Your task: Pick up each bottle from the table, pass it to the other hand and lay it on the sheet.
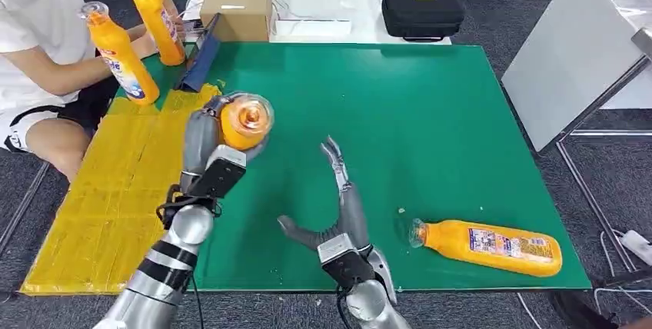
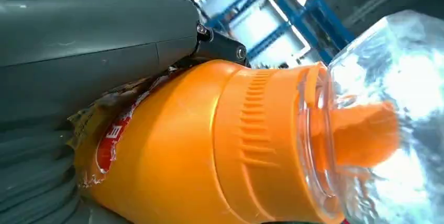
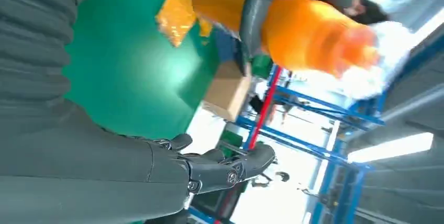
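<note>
My left hand (image 1: 206,138) grips an orange bottle (image 1: 244,121) with a clear cap, raised above the green mat near the edge of the yellow sheet (image 1: 115,191); up close the bottle (image 2: 209,150) lies against the grey palm. My right hand (image 1: 338,210) hovers open over the mat's near middle, thumb spread wide, empty, a short way right of the held bottle (image 3: 309,28). A second orange bottle (image 1: 488,246) lies on its side at the mat's near right corner. A seated person at the far left is beside two more orange bottles (image 1: 119,52) standing upright at the sheet's far end.
The green mat (image 1: 430,114) covers the table. A cardboard box (image 1: 238,6), a blue flat item (image 1: 201,60) and a black case (image 1: 422,9) lie at the far side. A white table (image 1: 577,52) stands to the right.
</note>
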